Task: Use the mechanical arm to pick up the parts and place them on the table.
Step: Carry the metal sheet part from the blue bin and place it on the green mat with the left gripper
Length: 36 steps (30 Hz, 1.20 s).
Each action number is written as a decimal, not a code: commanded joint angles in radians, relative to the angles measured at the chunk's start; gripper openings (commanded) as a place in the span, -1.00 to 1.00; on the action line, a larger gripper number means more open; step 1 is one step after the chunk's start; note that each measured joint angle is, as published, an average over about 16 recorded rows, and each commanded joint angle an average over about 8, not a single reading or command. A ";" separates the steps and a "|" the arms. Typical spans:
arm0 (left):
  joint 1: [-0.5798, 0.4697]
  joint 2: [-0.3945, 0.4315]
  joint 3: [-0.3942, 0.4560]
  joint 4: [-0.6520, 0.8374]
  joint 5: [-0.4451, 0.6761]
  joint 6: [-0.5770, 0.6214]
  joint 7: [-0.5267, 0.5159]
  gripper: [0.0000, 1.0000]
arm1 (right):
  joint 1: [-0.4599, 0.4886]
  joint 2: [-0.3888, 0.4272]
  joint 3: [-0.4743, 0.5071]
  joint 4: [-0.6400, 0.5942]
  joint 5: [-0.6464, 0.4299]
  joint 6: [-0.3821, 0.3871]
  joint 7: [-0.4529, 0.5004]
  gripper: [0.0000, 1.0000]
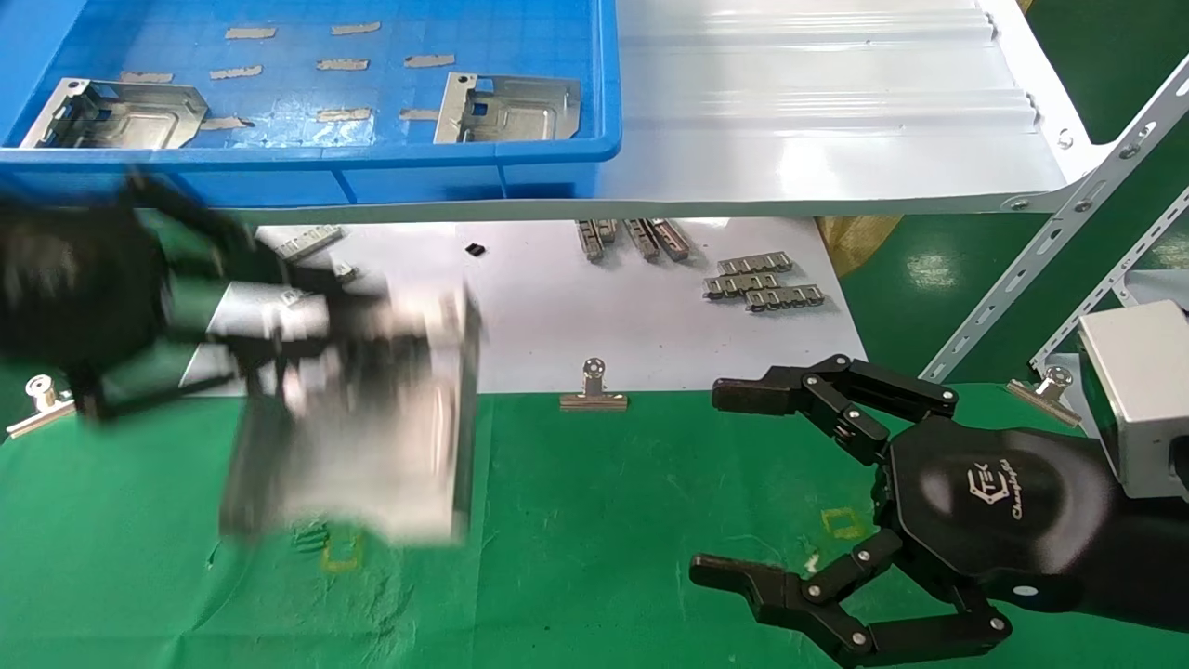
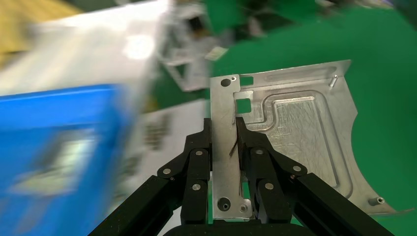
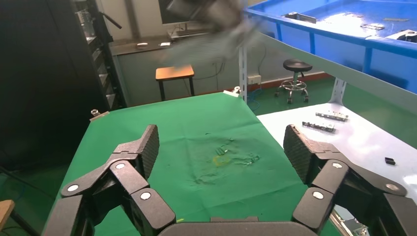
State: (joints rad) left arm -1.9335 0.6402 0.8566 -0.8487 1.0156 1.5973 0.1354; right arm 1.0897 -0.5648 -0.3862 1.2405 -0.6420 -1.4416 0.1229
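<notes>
Left hand [image 2: 223,162]: over the left part of the worktop [image 1: 594,520], in front of the blue bin [image 1: 307,158]; blurred in the head view.
Left jaws: clenched on a metal plate [image 2: 295,132]; black fingers [image 2: 196,169] press from both sides on its folded, slotted edge.
Held plate, position: the folded edge runs straight up between the jaws, and the flat embossed body spreads out to one side of them, clear of the fingers; its curved cut-out is on the far edge. In the head view it hangs above the green cloth, near a yellow square mark [image 1: 341,553].
Right hand [image 1: 790,502]: high over the right part of the worktop, logo side up.
Right jaws: released, fingers spread wide with only green cloth between them.
Blue bin, contents: 2 more plates, 1 at the left [image 1: 116,113] and 1 at the right [image 1: 509,107], plus several small strips.
White sheet [image 1: 576,316]: lies behind the green cloth, carrying groups of small toothed strips [image 1: 762,281].
Binder clips: 1 [image 1: 593,388] at the sheet's front edge; others at the worktop's left and right edges.
White shelf [image 1: 817,111]: carries the blue bin.
</notes>
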 commanded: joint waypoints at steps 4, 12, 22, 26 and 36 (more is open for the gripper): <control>0.083 -0.059 0.118 -0.079 0.023 -0.018 0.161 -1.00 | 0.000 0.000 0.000 0.000 0.000 0.000 0.000 1.00; 0.172 -0.016 0.178 0.114 0.124 -0.115 0.410 -1.00 | 0.000 0.000 0.000 0.000 0.000 0.000 0.000 1.00; 0.228 0.058 0.188 0.278 0.131 -0.157 0.494 0.25 | 0.000 0.000 0.000 0.000 0.000 0.000 0.000 1.00; 0.232 0.078 0.188 0.320 0.131 -0.166 0.508 1.00 | 0.000 0.000 0.000 0.000 0.000 0.000 0.000 1.00; 0.219 0.107 0.191 0.385 0.125 -0.122 0.503 1.00 | 0.000 0.000 0.000 0.000 0.000 0.000 0.000 1.00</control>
State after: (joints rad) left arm -1.7150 0.7448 1.0435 -0.4597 1.1263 1.4875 0.6187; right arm 1.0897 -0.5648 -0.3863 1.2405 -0.6419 -1.4415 0.1228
